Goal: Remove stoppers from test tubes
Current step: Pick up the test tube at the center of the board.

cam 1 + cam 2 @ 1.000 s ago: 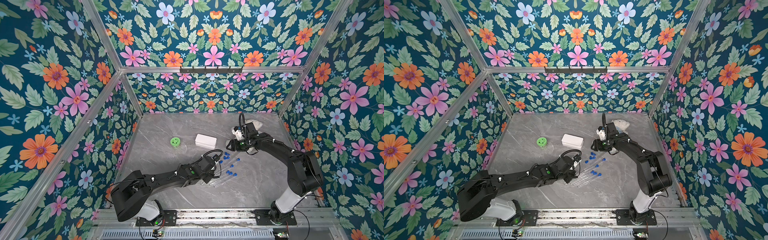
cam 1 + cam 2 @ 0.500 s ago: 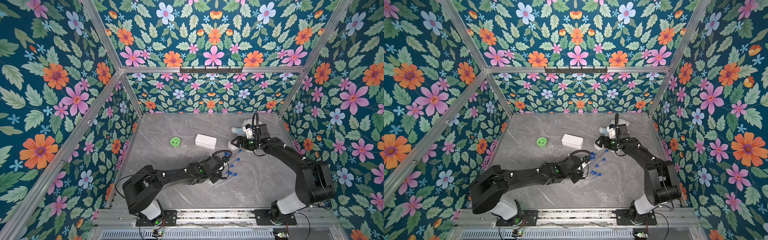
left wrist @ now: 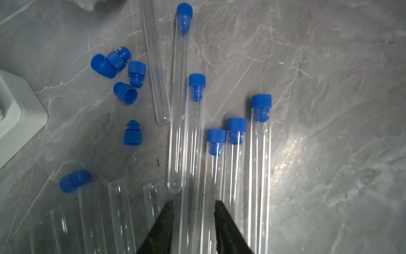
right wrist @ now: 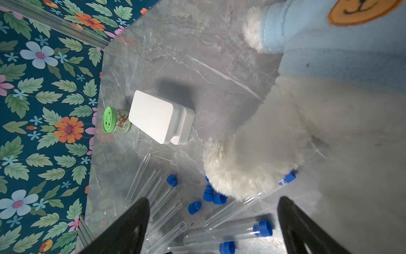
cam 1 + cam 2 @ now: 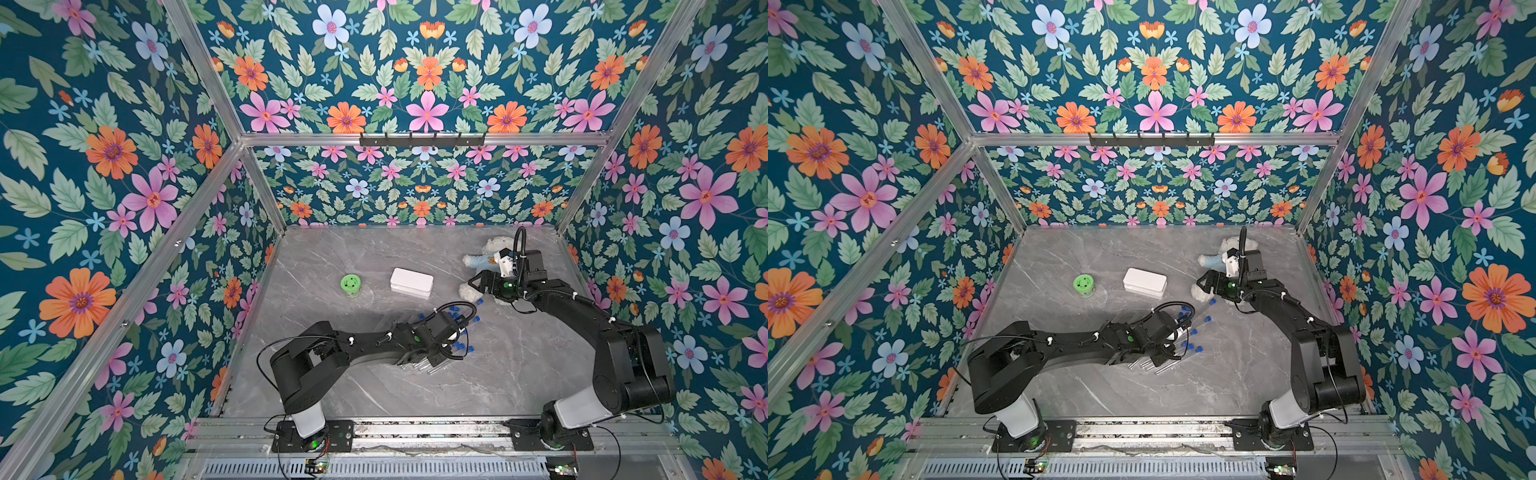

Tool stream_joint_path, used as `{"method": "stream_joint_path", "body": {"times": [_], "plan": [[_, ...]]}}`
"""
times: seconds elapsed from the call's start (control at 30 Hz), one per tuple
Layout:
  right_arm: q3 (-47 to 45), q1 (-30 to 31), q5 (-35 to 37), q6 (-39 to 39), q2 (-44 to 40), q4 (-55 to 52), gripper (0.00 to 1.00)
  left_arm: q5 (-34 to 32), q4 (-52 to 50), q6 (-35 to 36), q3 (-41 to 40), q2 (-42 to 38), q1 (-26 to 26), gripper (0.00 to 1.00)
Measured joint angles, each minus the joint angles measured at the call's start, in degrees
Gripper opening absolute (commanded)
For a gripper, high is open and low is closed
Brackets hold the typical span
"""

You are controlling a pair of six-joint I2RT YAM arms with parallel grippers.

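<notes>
Two stoppered test tubes [image 3: 194,158] lie within the narrowly parted left pincer [image 3: 193,201]; the right pincer [image 4: 213,199] gapes wide.

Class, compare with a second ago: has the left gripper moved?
Yes. In a top view the left gripper has shifted right, from in front of the white box to past its right end.

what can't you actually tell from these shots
- Left wrist view: whether the left claw grips any of the test tubes; the bottom edge crops the claw.
- Both top views: how many test tubes there are; the left arm covers most.
- Right wrist view: some stoppers, half behind the plush toy.
</notes>
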Motion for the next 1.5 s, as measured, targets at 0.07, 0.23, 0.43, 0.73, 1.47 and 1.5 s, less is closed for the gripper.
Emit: {"method": "stream_joint_path", "body": {"times": [0.07, 0.23, 0.43, 0.73, 1.47, 1.5], "plan": [[-0.15, 0.00, 0.02, 0.33, -0.39, 0.04, 0.92, -0.20, -0.20, 0.46, 0.94, 0.92, 0.20, 0.31], [-0.74, -0.50, 0.13, 0.35, -1.84, 0.39, 0.92, -0.17, -0.26, 1.49, 4.07, 2.78, 1.25, 0.31], [-2.71, -2.60, 0.46, 0.81, -4.20, 1.05, 0.93, 0.13, -0.31, 2.43, 9.44, 6.75, 2.47, 0.30], [-7.96, -7.26, 1.86, 3.72, -10.67, 4.00, 0.94, 1.25, -0.46, 3.23, 16.96, 11.56, 3.93, 0.30], [-12.41, -9.60, 5.29, 6.38, -17.57, 7.85, 0.96, 4.59, -5.16, 3.63, 31.34, 23.26, 5.46, 0.30], [-12.52, -9.64, 5.38, 6.38, -17.75, 7.87, 0.96, 4.61, -5.16, 3.63, 31.61, 23.52, 5.49, 0.30]]}}
